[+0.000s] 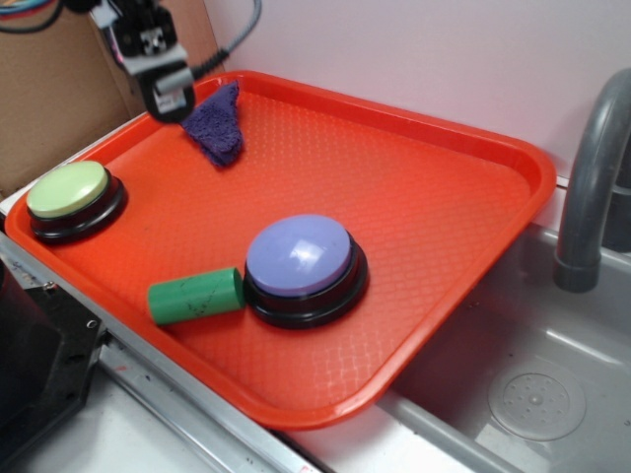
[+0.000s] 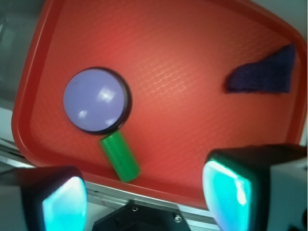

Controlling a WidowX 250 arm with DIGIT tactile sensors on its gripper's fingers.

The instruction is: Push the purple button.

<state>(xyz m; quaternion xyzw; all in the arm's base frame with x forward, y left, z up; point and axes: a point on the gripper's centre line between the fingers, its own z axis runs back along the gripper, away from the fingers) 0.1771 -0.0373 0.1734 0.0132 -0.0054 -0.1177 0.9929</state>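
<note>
- Exterior view: the large round dome button with pale lavender-purple glossy top and black base ring [image 1: 304, 268] sits on the orange-red textured plastic tray [image 1: 444, 197], in the near-middle part.
- A short green cylinder [image 1: 195, 295] lies on its side just beside the button's left edge, touching or nearly so; cannot tell which.
- The smaller yellow-green-topped button with black base [image 1: 74, 198] is at the tray's left corner, well apart from the purple one.
- The black robot gripper [image 1: 166, 87] hangs at the far left corner, over the tray edge and next to the crumpled dark purple cloth [image 1: 217, 123]. Jaw opening not visible from here.
- Wrist view: the two pads [image 2: 65, 204] show at the bottom w/ a wide gap between them and nothing held, so the tool is open and empty.
- The purple button [image 2: 96, 100] is seen from above, away from the pads; the green cylinder [image 2: 119, 157] touches its rim.
- Handling, as judgement: the button looks like hard, stiff plastic w/ a smooth, slippery dome. No need to grip it; press straight down on the top centre. A push off-centre may slide off the dome or shift the base on the tray.
</note>
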